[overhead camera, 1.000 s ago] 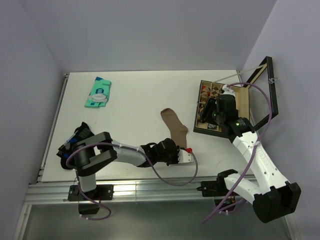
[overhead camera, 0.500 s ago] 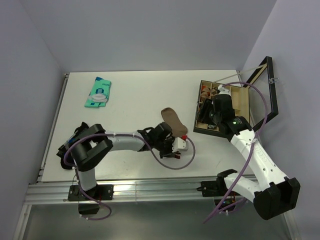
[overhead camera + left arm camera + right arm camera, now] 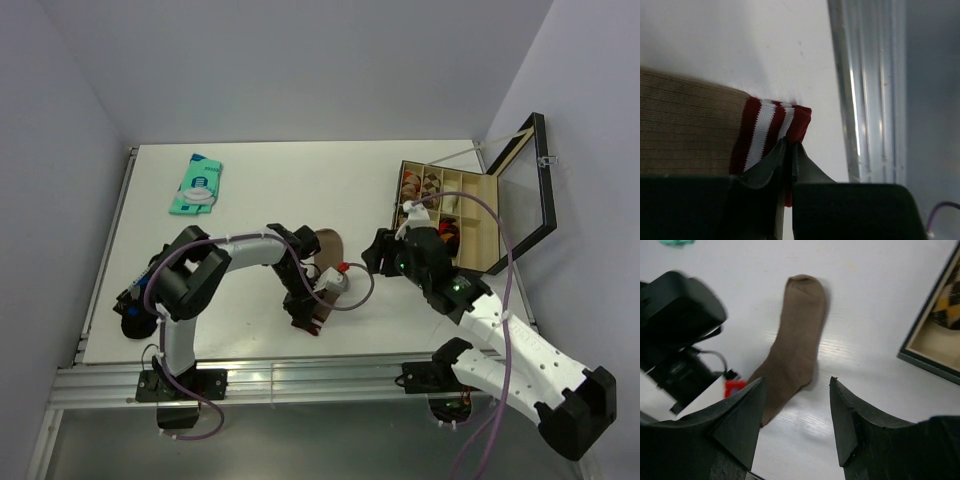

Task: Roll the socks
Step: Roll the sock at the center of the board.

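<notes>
Left end effector point(image 3: 789, 150) now clamped on tan sock point(image 3: 799, 335), right end effector point(image 3: 796, 382) open, off box point(image 3: 480, 225)

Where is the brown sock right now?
In the top view, the brown sock lies mid-table, left of the open box. The left gripper pinches its red-and-white cuff at the near end.

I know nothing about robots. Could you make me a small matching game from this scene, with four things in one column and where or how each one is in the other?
1. left pincer
2. right pincer
3. teal packet
4. wooden box

a. lid open, at the right of the table
b. shut on the tan sock at its striped cuff
c. lying at the far left
d. open, facing the tan sock

Pairs: 1-b, 2-d, 3-c, 4-a
</notes>
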Available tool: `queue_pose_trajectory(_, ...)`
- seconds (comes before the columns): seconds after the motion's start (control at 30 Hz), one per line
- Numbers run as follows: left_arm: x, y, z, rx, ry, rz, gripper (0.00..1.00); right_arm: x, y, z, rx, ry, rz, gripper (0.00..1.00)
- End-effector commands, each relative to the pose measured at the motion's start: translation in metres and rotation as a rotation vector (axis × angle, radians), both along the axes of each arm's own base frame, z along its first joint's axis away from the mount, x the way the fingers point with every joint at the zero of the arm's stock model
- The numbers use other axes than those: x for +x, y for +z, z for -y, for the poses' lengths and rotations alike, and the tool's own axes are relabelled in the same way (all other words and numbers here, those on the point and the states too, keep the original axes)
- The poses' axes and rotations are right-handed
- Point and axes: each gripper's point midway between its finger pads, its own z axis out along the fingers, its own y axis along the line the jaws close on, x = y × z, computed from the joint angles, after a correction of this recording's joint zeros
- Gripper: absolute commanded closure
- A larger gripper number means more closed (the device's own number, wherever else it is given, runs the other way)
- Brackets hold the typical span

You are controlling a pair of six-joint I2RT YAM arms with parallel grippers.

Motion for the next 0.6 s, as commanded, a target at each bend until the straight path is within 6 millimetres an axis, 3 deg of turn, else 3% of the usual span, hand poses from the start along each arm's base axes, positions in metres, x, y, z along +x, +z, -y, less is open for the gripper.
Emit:
queue_pose_trajectory(0.0, -0.019, 0.019, -0.014, -0.006, -0.037, -0.195, 1.00, -0.004, 0.016, -0.019, 0.083, 0.049, 0.125, 0.39)
queue_pose_trajectory(0.07, -0.016, 0.021, -0.016, -0.005, -0.017, -0.253, 1.00, -0.014, 0.021, -0.031, 0.138, 0.096, 0.170, 0.39)
queue_pose_trajectory(0.1, -0.013, 0.021, -0.016, -0.008, -0.009, -0.265, 1.00, -0.020, 0.007, -0.033, 0.136, 0.112, 0.161, 0.39)
queue_pose_trajectory(0.13, -0.008, 0.023, -0.014, -0.018, -0.008, -0.269, 1.00, -0.021, 0.010, -0.035, 0.162, 0.109, 0.183, 0.39)
queue_pose_trajectory(0.17, -0.005, 0.021, -0.015, -0.017, 0.010, -0.297, 1.00, -0.027, -0.001, -0.037, 0.151, 0.123, 0.171, 0.39)
queue_pose_trajectory(0.3, 0.003, 0.021, -0.020, -0.010, 0.032, -0.352, 1.00, -0.029, -0.010, -0.022, 0.134, 0.000, 0.179, 0.39)
queue_pose_trajectory(0.5, 0.011, 0.017, -0.021, -0.009, 0.066, -0.372, 1.00, -0.033, 0.017, -0.020, 0.169, 0.029, 0.266, 0.39)
queue_pose_trajectory(0.57, 0.013, 0.016, -0.022, -0.006, 0.078, -0.387, 1.00, -0.035, 0.017, -0.020, 0.181, 0.038, 0.281, 0.39)
